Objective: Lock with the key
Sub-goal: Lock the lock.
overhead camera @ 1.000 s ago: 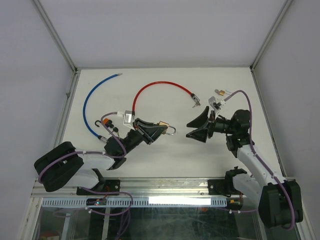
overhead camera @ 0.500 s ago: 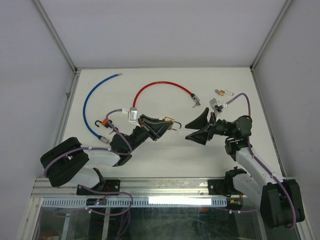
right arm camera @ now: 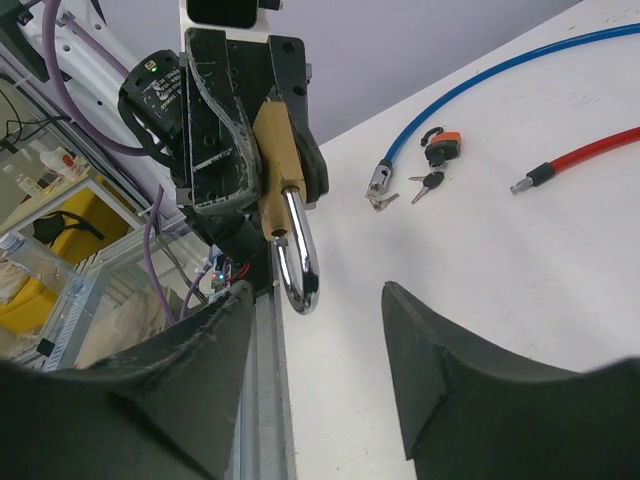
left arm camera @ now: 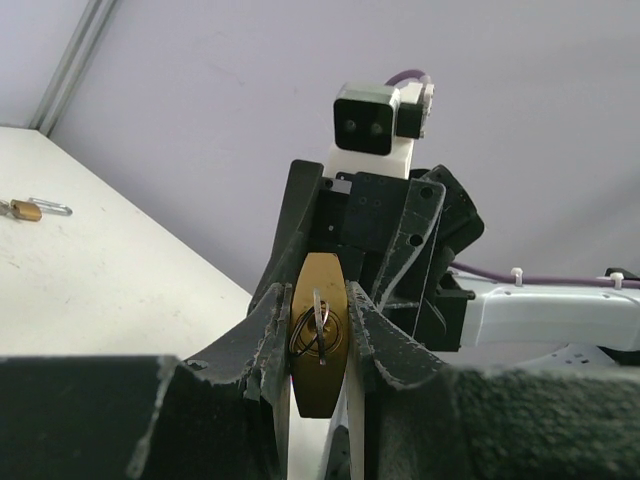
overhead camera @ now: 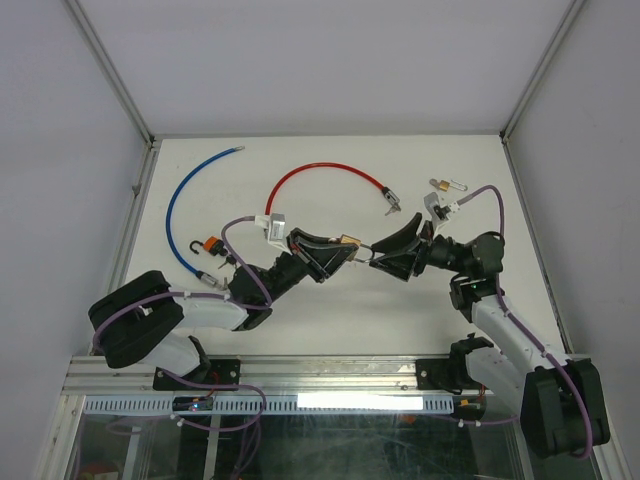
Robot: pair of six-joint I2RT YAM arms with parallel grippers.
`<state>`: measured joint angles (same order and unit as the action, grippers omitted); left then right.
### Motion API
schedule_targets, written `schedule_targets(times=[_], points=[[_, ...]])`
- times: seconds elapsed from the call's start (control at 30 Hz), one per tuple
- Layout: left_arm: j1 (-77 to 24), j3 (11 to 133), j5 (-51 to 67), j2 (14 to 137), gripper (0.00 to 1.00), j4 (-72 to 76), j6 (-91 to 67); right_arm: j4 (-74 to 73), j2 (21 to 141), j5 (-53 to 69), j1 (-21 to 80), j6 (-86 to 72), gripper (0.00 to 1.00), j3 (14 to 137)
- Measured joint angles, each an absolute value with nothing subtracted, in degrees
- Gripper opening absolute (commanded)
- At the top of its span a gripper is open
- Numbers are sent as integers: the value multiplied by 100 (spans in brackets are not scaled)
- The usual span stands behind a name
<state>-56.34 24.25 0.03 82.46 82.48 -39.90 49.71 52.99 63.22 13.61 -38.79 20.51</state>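
Left wrist view shows you the left gripper (left arm camera: 319, 345) clenched on the brass padlock (left arm camera: 318, 385). One finger presses on each flat side, and the lock's end faces the camera. A wire ring (left arm camera: 316, 332) with a thin silver piece lies against that end. You cannot tell whether this piece is a key seated in the keyhole.

Refer to the right wrist view for the shackle (right arm camera: 300, 262). It projects from the brass body toward the right gripper (right arm camera: 330, 340), whose fingers are spread wide. The shackle sits in the gap between them and touches neither finger.

In the top external view, note that both arms meet over the middle of the table (overhead camera: 330, 310). The padlock is held off the surface, with the two grippers pointing tip to tip and just beside each other.

Identify the remaining items on the table as follows:
- A blue cable (overhead camera: 172, 205) curves along the far left.
- A small orange-and-black padlock with keys beside it lies near the blue cable's near end.
- A red cable (overhead camera: 320, 172) arcs across the far centre.
- A small brass padlock (overhead camera: 438, 185) with a ring attached rests at the far right, well apart from both grippers.
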Motion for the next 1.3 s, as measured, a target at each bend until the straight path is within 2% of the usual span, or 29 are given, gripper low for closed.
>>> schedule_targets(times=[0.17,0.43,0.57,0.67,0.73,0.77,0.9,1.07,1.2,1.3], points=[[-5706,2488,5,8427,0,8248,-3972,5043,5299,6316,1361,-3986,37,2045],[-5708,2510,3,8471,0,8252,-3955,5179,5299,6346,1389,-4132,28,2012],[-5708,2521,16,8482,0,8259,-3959,5172,5299,6342,1391,-4123,17,2012],[-5719,2550,51,8486,0,8265,-3959,5159,5299,6357,1391,-4088,2,2012],[-5741,2561,56,8493,0,8267,-3959,5129,5297,6386,1387,-4029,0,2012],[-5741,2561,58,8501,2,8272,-3959,5076,5293,6390,1387,-3977,0,2016],[-5739,2561,56,8538,39,8274,-3966,4698,5275,6510,1339,-3756,0,2143],[-5739,2561,64,8547,71,8283,-3988,3514,5249,6860,1288,-3319,0,2707],[-5739,2447,134,8543,86,8296,-3942,2556,5210,7129,1188,-2598,0,3144],[-5708,2163,165,8458,89,8285,-3879,2062,5153,7251,1144,-2193,0,3227]])
